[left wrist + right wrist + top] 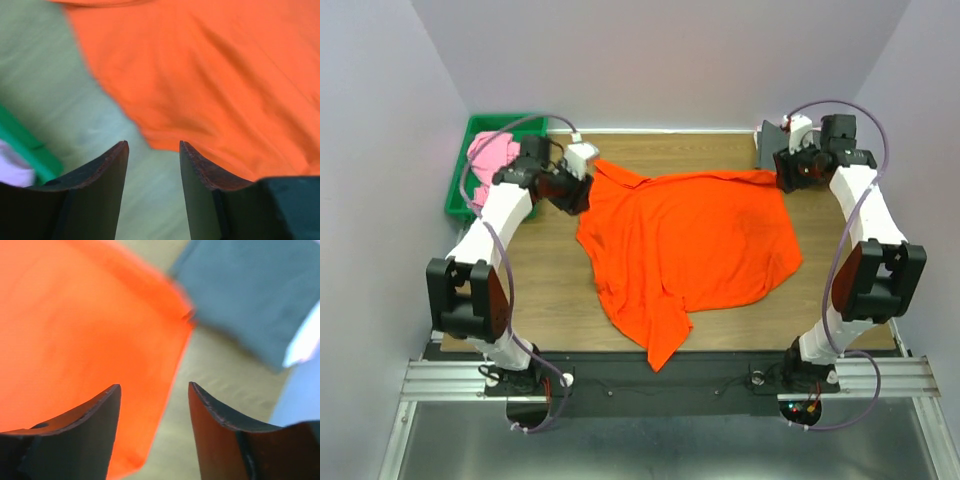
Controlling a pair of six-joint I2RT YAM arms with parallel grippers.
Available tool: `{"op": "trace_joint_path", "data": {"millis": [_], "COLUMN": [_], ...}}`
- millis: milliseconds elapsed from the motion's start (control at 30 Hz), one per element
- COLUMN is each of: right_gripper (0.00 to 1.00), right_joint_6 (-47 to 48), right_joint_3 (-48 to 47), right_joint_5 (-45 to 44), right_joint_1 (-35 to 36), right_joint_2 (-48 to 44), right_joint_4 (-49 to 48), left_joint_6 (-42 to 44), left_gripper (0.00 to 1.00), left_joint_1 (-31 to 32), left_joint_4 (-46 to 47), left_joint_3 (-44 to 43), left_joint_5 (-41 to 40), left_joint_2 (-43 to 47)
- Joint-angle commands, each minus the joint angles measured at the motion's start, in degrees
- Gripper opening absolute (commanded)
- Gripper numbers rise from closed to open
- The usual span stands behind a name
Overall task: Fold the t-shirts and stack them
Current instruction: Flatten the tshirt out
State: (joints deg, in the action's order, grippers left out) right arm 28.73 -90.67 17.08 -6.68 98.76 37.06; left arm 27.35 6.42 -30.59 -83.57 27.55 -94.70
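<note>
Orange shirt (pixel 690 240), from above, lies spread on the table (pixel 550 290) with its near hem bunched. I judge folding now would trap that crease.

Left wrist: left gripper (pixel 152 145) has jaws apart and empty, the shirt edge just beside. Closing here may pinch nothing.

Right wrist: right gripper (pixel 155 386) has jaws apart and empty over the shirt's edge. The grey shirt (pixel 250 290) nearby could get caught too.
</note>
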Motion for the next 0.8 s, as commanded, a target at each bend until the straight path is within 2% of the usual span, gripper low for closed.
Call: {"op": "trace_joint_path", "data": {"millis": [0, 167, 300, 400, 433, 567, 767], "right_gripper": [0.57, 0.45, 0.41, 0.37, 0.36, 0.31, 0.22], "right_joint_6": [2.8, 3.0, 3.0, 3.9, 4.7, 6.7, 4.8], "right_joint_3": [7.2, 16.6, 21.8, 24.5, 25.2, 28.3, 22.8], "right_joint_5": [6.3, 6.1, 2.6, -0.7, -3.0, -7.9, -8.5], "right_joint_1": [-0.2, 0.3, 0.5, 0.5, 0.4, 0.4, 0.2], "right_joint_2": [-1.4, -2.3, -0.9, 0.1, 0.4, -1.2, -4.7], "right_joint_4": [16.7, 17.3, 14.2, 13.0, 12.7, 12.3, 16.3], "left_joint_6": [6.1, 5.4, 5.9, 6.3, 6.9, 8.4, 9.6], "left_gripper": [0.55, 0.55, 0.55, 0.51, 0.47, 0.38, 0.31], "left_joint_1": [7.5, 15.5, 18.6, 19.2, 19.1, 18.5, 18.0], "left_joint_4": [-4.8, -1.7, 0.4, 1.1, 1.0, 0.3, -0.9], "left_joint_3": [12.9, 21.2, 24.2, 26.3, 27.7, 30.6, 34.0], "left_joint_5": [3.7, 0.2, -4.2, -8.6, -9.7, -13.7, -15.7], "left_joint_2": [5.9, 7.7, 4.9, 0.9, -0.1, 0.6, 2.1]}}
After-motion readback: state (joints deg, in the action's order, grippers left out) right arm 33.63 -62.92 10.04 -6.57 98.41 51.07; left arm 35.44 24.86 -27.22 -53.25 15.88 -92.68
